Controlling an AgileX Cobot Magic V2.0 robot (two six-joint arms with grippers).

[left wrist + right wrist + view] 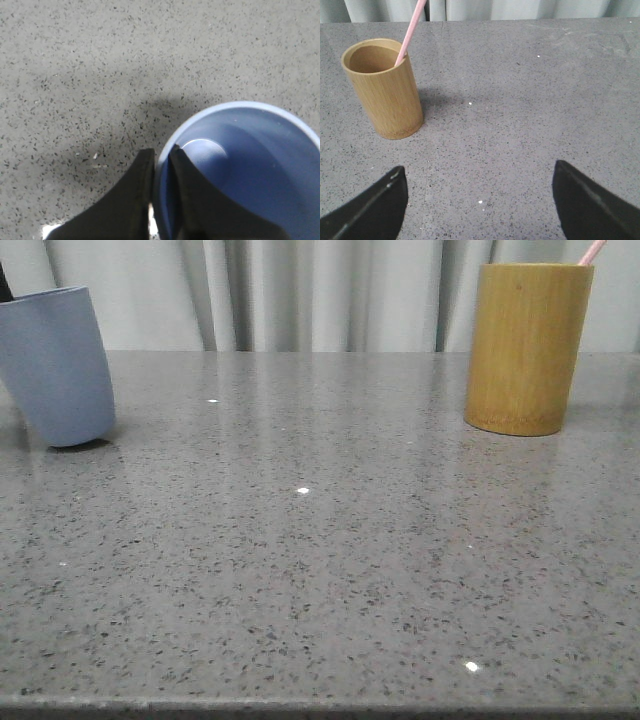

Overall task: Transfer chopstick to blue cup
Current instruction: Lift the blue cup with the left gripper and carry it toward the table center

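Observation:
The blue cup (55,365) stands tilted at the far left of the table. In the left wrist view its inside (250,170) shows empty. My left gripper (161,155) is shut on the cup's rim, one finger inside and one outside. A pale pink chopstick (410,32) leans in the yellow-brown bamboo cylinder (382,90); its tip (591,251) pokes above the cylinder (525,348) at the far right. My right gripper (479,175) is open and empty, well back from the cylinder, above the table.
The grey speckled table (320,560) runs to a front edge at the bottom of the front view. Pale curtains (330,290) hang behind the table.

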